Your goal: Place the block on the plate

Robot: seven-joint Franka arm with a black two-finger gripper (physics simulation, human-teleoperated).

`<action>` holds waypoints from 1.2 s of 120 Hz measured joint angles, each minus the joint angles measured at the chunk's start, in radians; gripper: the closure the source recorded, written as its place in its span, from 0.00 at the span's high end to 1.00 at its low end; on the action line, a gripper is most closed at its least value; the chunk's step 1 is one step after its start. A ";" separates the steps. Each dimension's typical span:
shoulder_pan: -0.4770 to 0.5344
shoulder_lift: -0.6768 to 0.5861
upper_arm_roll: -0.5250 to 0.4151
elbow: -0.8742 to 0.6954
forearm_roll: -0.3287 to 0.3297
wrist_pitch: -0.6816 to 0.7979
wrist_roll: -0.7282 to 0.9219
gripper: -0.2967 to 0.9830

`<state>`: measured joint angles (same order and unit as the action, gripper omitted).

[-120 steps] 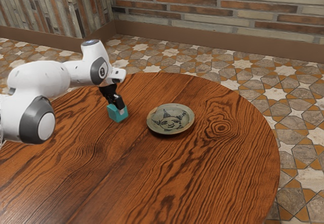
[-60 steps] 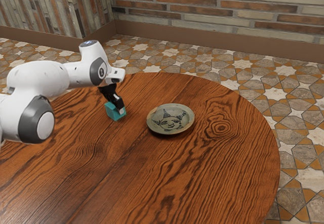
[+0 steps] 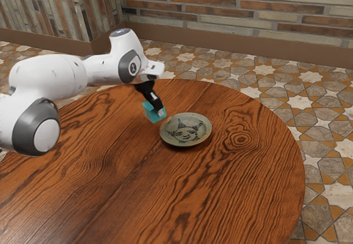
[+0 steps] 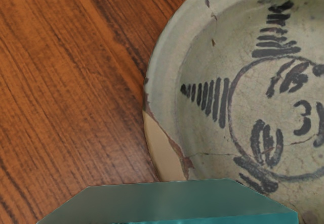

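Round wooden surface [image 3: 220,200], wavy dark grain; patterned tile floor [image 3: 325,156] beyond. Fingers [image 3: 161,112] closed on the teal cube-shaped block [image 3: 150,112], tilted, near the rim of the shallow grey-green plate [image 3: 186,137]; cracked glaze, black face drawing. Wrist view crops block and plate; far finger obscured.

Here's your exterior view, set back at the arm's side and above the round table [image 3: 220,200], looking down at a slant toward the brick wall [image 3: 220,21] at twelve o'clock, with the arm [image 3: 49,76] coming in from nine. Over to your wrist view, riding the arm's end, much nearer, facing steeply down at the plate [image 3: 186,129] past the block [image 3: 152,112]. Your two views share that plate, the block at its ten o'clock in the exterior view, and some tabletop.
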<state>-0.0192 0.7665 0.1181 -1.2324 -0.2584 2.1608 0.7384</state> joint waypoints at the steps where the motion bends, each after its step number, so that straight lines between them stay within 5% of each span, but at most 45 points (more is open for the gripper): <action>1: -0.001 0.000 -0.003 0.001 0.000 0.000 0.000 0.50; 66: -0.013 0.085 -0.156 0.053 -0.001 0.093 -0.001 0.51; 92: -0.013 0.075 -0.149 0.043 0.024 0.082 0.004 0.66; 122: -0.036 -0.131 -0.145 0.028 0.143 -0.128 0.001 0.74; 144: -0.054 -0.351 -0.144 -0.150 0.217 -0.265 -0.005 0.75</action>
<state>-0.0733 0.4158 -0.0259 -1.3827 -0.0416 1.8958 0.7339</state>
